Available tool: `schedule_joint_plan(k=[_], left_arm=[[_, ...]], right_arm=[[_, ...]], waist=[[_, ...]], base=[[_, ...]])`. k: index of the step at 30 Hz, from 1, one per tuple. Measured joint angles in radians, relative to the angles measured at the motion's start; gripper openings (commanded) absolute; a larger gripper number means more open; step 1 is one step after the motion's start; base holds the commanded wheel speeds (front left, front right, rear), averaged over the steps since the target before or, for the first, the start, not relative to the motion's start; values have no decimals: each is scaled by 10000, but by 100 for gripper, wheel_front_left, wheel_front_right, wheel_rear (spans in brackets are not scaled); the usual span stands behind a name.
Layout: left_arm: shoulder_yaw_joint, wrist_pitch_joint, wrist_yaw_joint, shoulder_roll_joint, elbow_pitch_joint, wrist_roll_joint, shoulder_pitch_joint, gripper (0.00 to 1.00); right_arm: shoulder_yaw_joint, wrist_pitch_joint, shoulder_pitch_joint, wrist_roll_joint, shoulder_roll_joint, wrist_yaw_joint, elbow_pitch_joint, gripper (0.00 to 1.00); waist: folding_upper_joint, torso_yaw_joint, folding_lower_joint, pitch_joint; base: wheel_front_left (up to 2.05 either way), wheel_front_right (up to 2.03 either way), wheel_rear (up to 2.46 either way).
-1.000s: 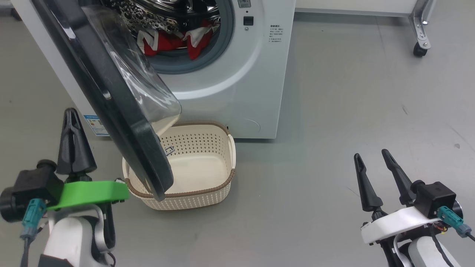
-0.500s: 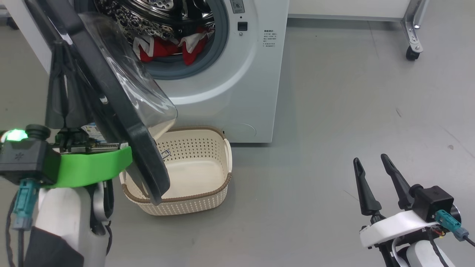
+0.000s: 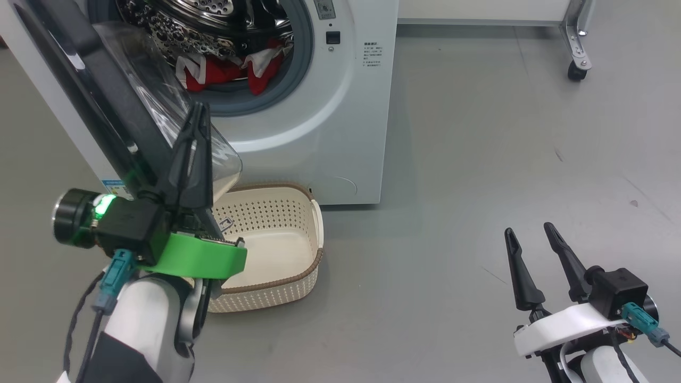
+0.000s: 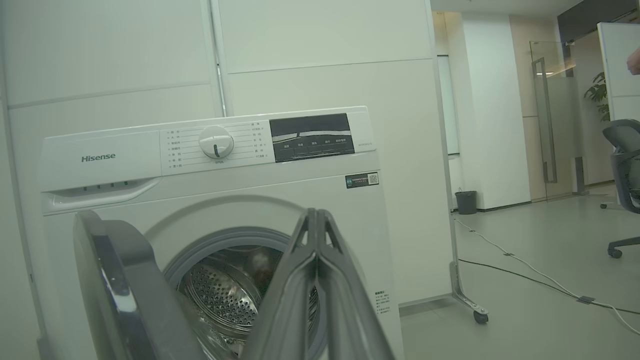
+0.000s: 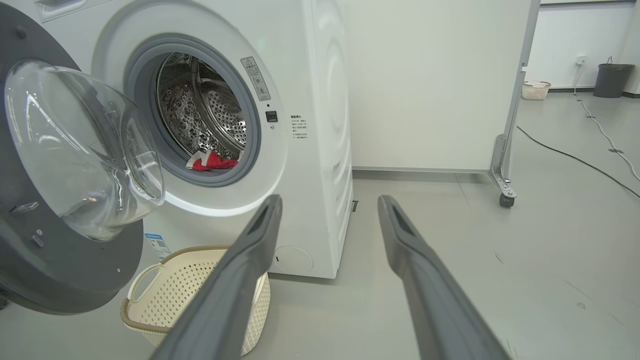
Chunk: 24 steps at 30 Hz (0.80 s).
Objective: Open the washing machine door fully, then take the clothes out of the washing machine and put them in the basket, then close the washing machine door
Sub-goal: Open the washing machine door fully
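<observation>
While the washing machine door (image 3: 111,106) stands only part-way open, overhanging the basket (image 3: 276,210) at 7 o'clock in the head view, opening it looks to be the step in hand. The left gripper (image 3: 197,122), fingers pressed together and empty, rises before the door's inner face at 9 o'clock; the right gripper (image 3: 528,234) idles at 5 o'clock, fingers apart. Next, the door likely needs pushing wider toward 9 o'clock, clearing reach to the clothes (image 3: 229,72) in the washing machine (image 3: 330,122) at 11 o'clock.

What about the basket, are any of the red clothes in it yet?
No, the basket looks bare inside where it shows, and the red clothes lie in the drum of the washing machine.
</observation>
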Motion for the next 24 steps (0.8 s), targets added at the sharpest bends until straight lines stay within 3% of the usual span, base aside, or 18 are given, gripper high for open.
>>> schedule_joint_plan(k=[24], left_arm=[[-351,1101,6,-150,2272,-825,1136,0]], right_arm=[[-19,0,-2,-274,169,347,205,100]], waist=[[0,-676,0,178]], base=[[0,0,0]])
